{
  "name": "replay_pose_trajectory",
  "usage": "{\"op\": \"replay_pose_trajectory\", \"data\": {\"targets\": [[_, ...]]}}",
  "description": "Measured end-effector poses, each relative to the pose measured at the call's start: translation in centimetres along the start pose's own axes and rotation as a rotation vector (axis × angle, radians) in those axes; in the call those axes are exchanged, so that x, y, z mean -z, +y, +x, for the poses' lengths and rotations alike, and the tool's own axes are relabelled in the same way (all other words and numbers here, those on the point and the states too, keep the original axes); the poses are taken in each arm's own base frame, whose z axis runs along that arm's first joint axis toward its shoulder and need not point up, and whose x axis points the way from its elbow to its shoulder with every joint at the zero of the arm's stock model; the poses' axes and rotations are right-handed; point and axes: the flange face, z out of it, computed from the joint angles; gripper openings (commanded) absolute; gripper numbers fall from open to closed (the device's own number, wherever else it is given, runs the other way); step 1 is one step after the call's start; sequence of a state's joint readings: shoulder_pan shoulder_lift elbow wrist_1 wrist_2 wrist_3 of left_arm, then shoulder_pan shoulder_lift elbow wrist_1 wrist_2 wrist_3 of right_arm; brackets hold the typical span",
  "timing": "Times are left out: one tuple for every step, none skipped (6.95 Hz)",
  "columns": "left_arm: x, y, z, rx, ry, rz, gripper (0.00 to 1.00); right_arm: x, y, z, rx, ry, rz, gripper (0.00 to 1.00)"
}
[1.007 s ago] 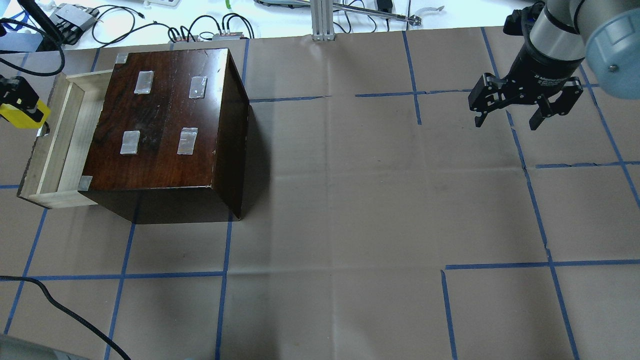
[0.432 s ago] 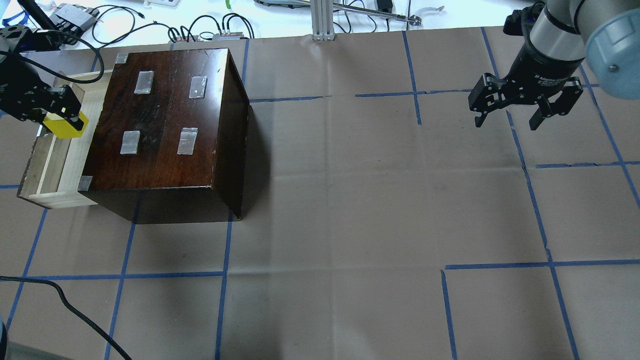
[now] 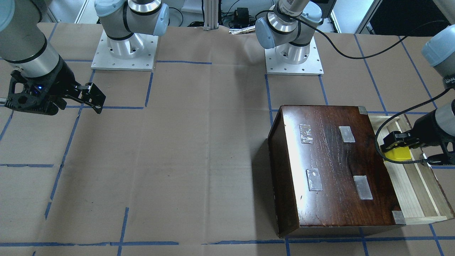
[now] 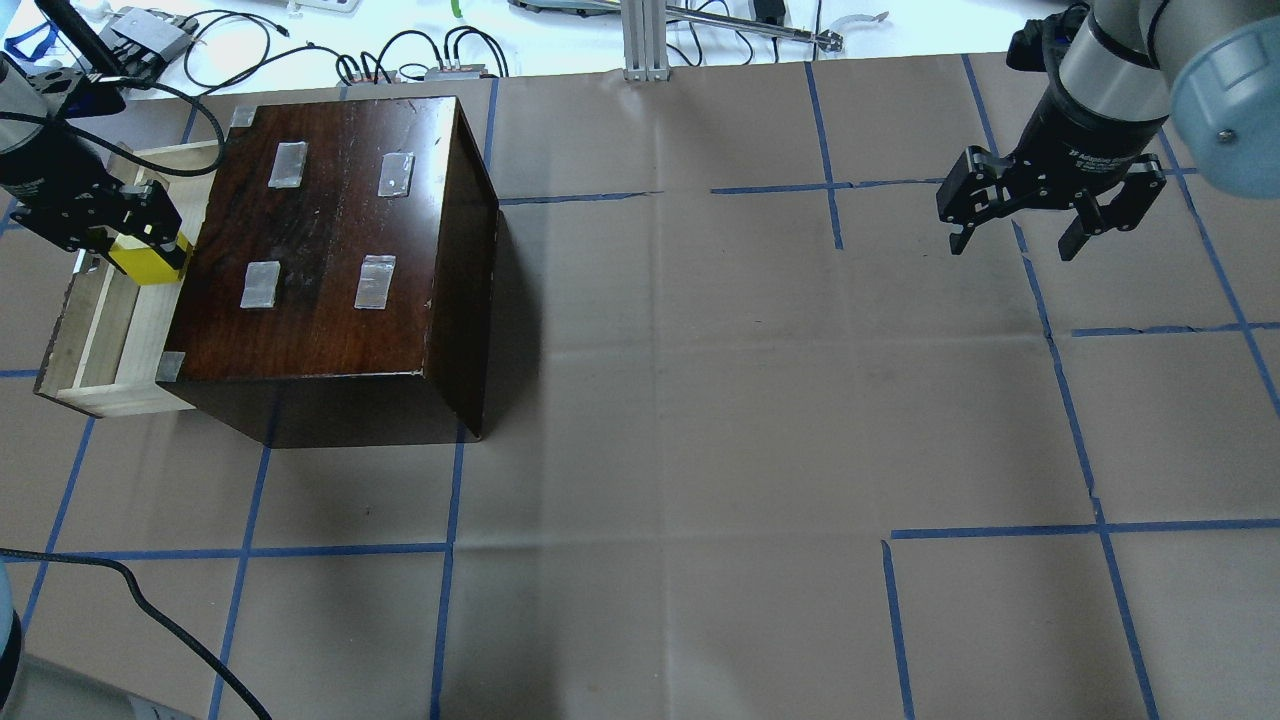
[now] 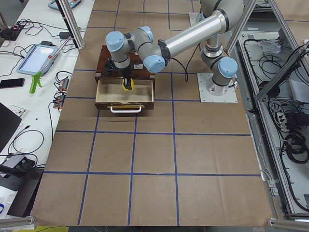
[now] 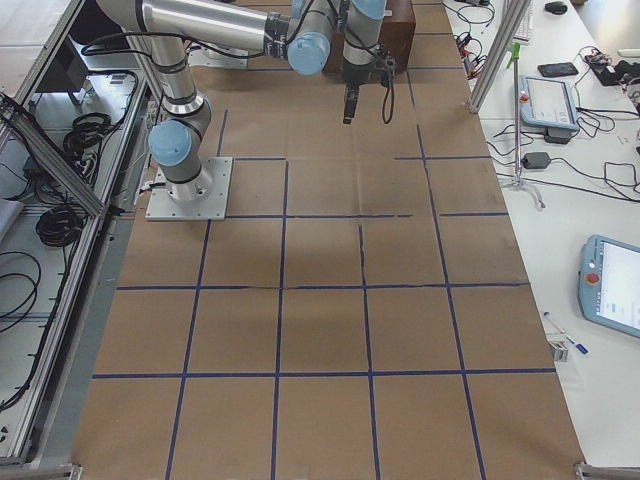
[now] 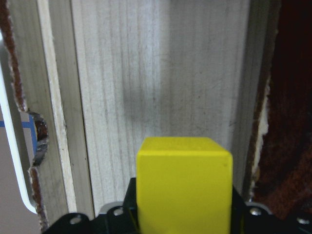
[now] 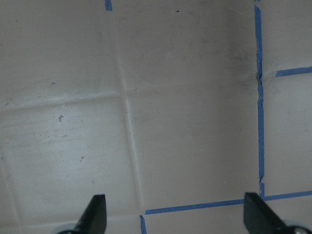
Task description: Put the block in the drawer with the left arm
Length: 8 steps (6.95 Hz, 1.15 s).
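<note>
My left gripper [image 4: 140,250] is shut on the small yellow block [image 4: 146,262] and holds it over the open drawer [image 4: 100,330], close to the dark brown box [image 4: 330,260]. The block also shows in the front view [image 3: 399,154], the left side view [image 5: 127,87] and the left wrist view [image 7: 184,185], where it hangs above the pale wood drawer floor [image 7: 161,73]. The drawer shows in the front view [image 3: 412,192] too. My right gripper [image 4: 1050,225] is open and empty, hovering over the paper far from the box.
The drawer's dark notched front with a white handle [image 7: 14,165] is on the outer side. Cables and small devices [image 4: 150,40] lie along the far table edge. A black cable [image 4: 150,620] trails across the near left corner. Blue tape lines grid the brown paper.
My left gripper has carried the yellow block rightward from outside the drawer's front to over the drawer, beside the box. The right arm has not moved.
</note>
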<state>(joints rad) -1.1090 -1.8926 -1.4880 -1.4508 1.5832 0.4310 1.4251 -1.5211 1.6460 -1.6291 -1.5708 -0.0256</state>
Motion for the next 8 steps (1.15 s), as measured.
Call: {"op": "replay_pose_trajectory", "data": {"targets": [[-0.7,-0.4,-0.2,-0.003,0.005,-0.01,0.88,0.0,0.0,0.0,0.0,0.0,0.0,1.0],[-1.1,-0.6,-0.3,-0.005,0.006,-0.014,0.99,0.0,0.0,0.0,0.0,0.0,0.0,1.0],[-1.0,-0.8,-0.3,-0.008,0.006,-0.011,0.99,0.0,0.0,0.0,-0.001,0.0,0.001,1.0],[-0.5,-0.9,-0.4,-0.01,0.001,0.0,0.99,0.1,0.0,0.0,-0.001,0.0,0.001,1.0],[0.5,-0.8,-0.3,-0.01,-0.006,0.017,0.99,0.0,0.0,0.0,0.0,0.0,0.001,1.0],[1.9,-0.3,-0.1,-0.009,-0.017,0.038,0.99,0.0,0.0,0.0,0.0,0.0,0.001,1.0],[3.4,0.3,0.1,-0.008,-0.03,0.058,0.99,0.0,0.0,0.0,-0.001,0.0,0.001,1.0],[5.0,1.0,0.4,-0.005,-0.039,0.074,0.99,0.1,0.0,0.0,-0.001,0.0,0.001,1.0]]}}
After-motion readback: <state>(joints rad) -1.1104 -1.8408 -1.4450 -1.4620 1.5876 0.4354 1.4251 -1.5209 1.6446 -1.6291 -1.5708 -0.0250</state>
